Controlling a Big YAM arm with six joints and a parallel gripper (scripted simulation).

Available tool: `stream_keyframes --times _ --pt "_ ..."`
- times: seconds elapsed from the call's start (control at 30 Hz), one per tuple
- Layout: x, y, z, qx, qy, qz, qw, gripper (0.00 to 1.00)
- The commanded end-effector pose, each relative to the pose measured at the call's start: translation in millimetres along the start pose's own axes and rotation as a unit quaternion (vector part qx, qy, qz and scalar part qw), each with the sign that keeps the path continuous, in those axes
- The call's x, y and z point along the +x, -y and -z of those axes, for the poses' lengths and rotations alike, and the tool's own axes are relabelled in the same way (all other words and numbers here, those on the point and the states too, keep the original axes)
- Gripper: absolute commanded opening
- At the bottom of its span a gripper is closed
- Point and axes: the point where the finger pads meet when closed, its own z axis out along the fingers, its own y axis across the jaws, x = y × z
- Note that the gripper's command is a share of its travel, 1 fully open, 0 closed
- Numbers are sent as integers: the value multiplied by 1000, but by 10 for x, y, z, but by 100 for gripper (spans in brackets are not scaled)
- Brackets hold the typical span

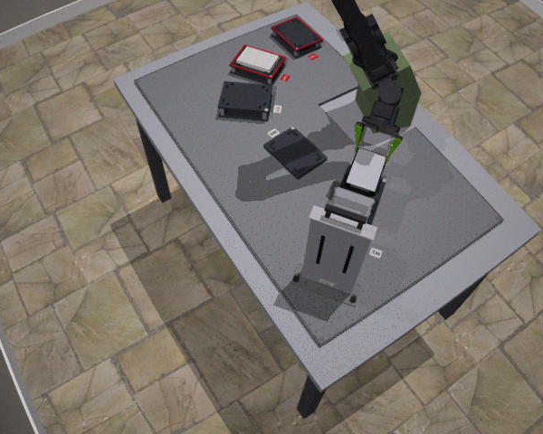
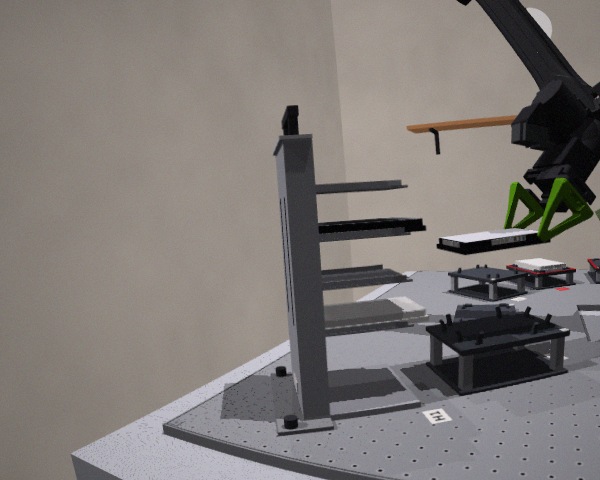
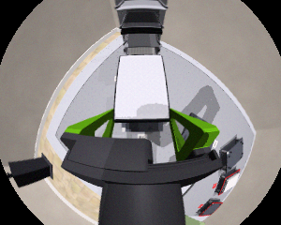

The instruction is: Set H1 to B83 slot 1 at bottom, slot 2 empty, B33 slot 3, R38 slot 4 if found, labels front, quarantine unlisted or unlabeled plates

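The counter (image 1: 454,280) is a grey perforated deck that carries every station. The plate hotel (image 2: 297,268) stands near its front edge, an upright grey column with four shelves projecting toward the arm. A pale plate (image 2: 375,311) lies on the bottom shelf, a dark plate (image 2: 372,224) on the third shelf; the second and top shelves show nothing on them in the exterior view. The black arm (image 2: 543,67) reaches down from above at the right. Its hand (image 2: 522,235), with green fingers (image 2: 561,209), grips a white-topped plate (image 2: 489,240) by the end farthest from the hotel, fingers standing wide across the plate's short width. This plate hangs level in the air in front of the hotel, apart from the shelf fronts, at a height between the second and third shelves. A black raised nest (image 2: 496,335) stands just in front of the hotel base. Farther off are a second black nest (image 1: 244,100), a flat dark nest (image 1: 295,152), a red-rimmed nest (image 1: 258,62) bearing a white plate (image 1: 259,58), and another red-rimmed nest (image 1: 296,36).
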Motion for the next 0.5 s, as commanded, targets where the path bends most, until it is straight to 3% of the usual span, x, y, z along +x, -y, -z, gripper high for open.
stream_keyframes --times 0.0,0.47 --pt "-26 23 -27 3 6 -1 1000 86" --pt "22 26 -66 3 6 -1 1000 86"
